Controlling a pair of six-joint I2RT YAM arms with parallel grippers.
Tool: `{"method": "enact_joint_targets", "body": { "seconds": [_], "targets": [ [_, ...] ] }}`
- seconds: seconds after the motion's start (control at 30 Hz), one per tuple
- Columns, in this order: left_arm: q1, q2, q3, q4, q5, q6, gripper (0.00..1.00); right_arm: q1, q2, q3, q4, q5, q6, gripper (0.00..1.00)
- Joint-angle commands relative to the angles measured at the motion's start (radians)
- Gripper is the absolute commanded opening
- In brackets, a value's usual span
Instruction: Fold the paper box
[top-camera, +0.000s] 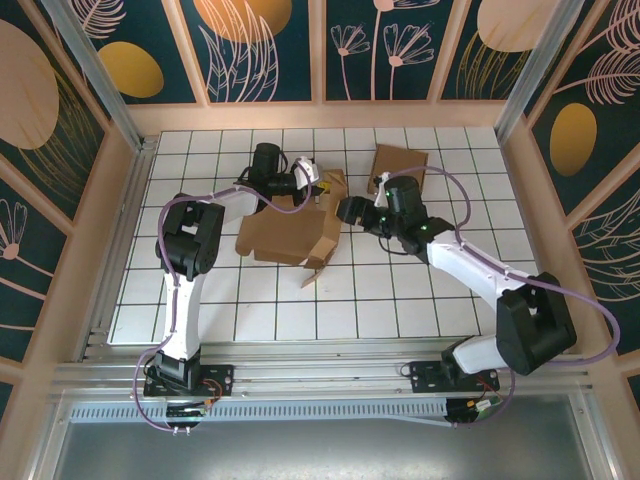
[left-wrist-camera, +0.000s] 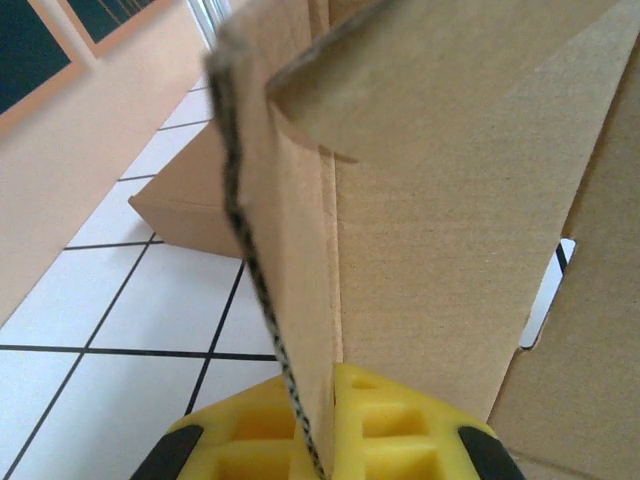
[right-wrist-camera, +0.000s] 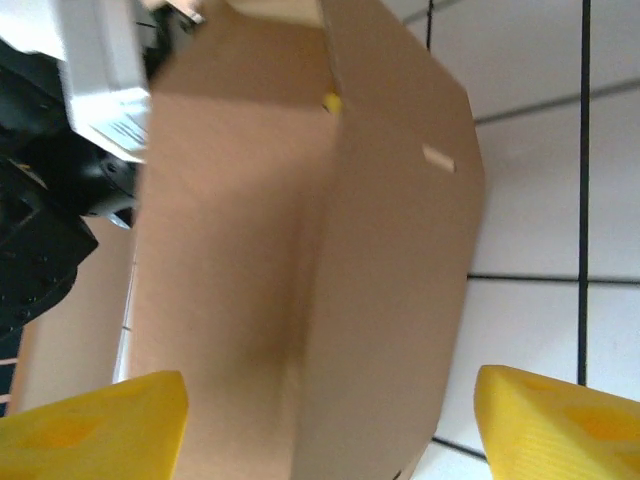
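Observation:
The brown paper box (top-camera: 288, 236) lies partly folded in the middle of the tiled table, one flap raised at its far right corner. My left gripper (top-camera: 318, 186) is shut on that upright flap; in the left wrist view the yellow fingers (left-wrist-camera: 400, 430) pinch the flap's edge (left-wrist-camera: 285, 300) between them. My right gripper (top-camera: 346, 211) stands open just right of the box. In the right wrist view its yellow fingertips (right-wrist-camera: 560, 420) sit wide apart on either side of a creased box panel (right-wrist-camera: 320, 250), with a gap on the right side.
A separate closed cardboard (top-camera: 400, 163) box lies at the back, behind the right arm. The white tiled table (top-camera: 250, 310) is walled by wooden panels and metal posts on three sides. Bare tiles lie in front of the box.

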Motion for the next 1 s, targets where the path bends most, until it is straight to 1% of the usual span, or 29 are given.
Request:
{"method": "enact_joint_targets", "body": {
  "seconds": [0.0,0.03,0.17,0.23,0.37,0.53,0.6,0.67,0.73,0.8,0.9,0.97],
  "targets": [
    [-0.011,-0.045,-0.014,0.092,0.014,-0.029,0.00,0.027,0.026,-0.003,0.053,0.016,0.033,0.74],
    [-0.015,-0.048,-0.018,0.098,0.012,-0.037,0.00,0.029,0.043,0.009,0.036,0.046,0.019,0.74],
    [-0.030,-0.063,-0.025,0.096,-0.019,-0.094,0.00,0.058,0.102,0.041,0.005,0.140,0.001,0.64],
    [-0.041,-0.076,-0.027,0.077,-0.048,-0.122,0.00,0.062,0.127,0.054,-0.005,0.174,-0.007,0.62],
    [-0.051,-0.098,-0.043,0.066,-0.096,-0.221,0.00,0.064,0.144,0.067,-0.011,0.191,-0.017,0.60],
    [-0.071,-0.146,-0.118,0.069,-0.171,-0.319,0.00,0.068,0.142,0.068,-0.006,0.198,-0.024,0.57],
    [-0.072,-0.186,-0.190,0.120,-0.239,-0.371,0.00,0.070,0.140,0.068,-0.012,0.215,-0.030,0.56],
    [-0.072,-0.231,-0.266,0.174,-0.355,-0.425,0.00,0.072,0.140,0.067,-0.022,0.243,-0.041,0.54],
    [-0.072,-0.274,-0.327,0.172,-0.448,-0.418,0.00,0.074,0.142,0.072,-0.031,0.264,-0.052,0.54],
    [-0.072,-0.304,-0.385,0.192,-0.499,-0.430,0.00,0.075,0.148,0.079,-0.036,0.268,-0.059,0.53],
    [-0.072,-0.329,-0.438,0.204,-0.489,-0.449,0.00,0.080,0.168,0.097,-0.040,0.272,-0.065,0.53],
    [-0.072,-0.341,-0.476,0.242,-0.451,-0.475,0.00,0.085,0.181,0.110,-0.038,0.270,-0.066,0.53]
  ]
}}
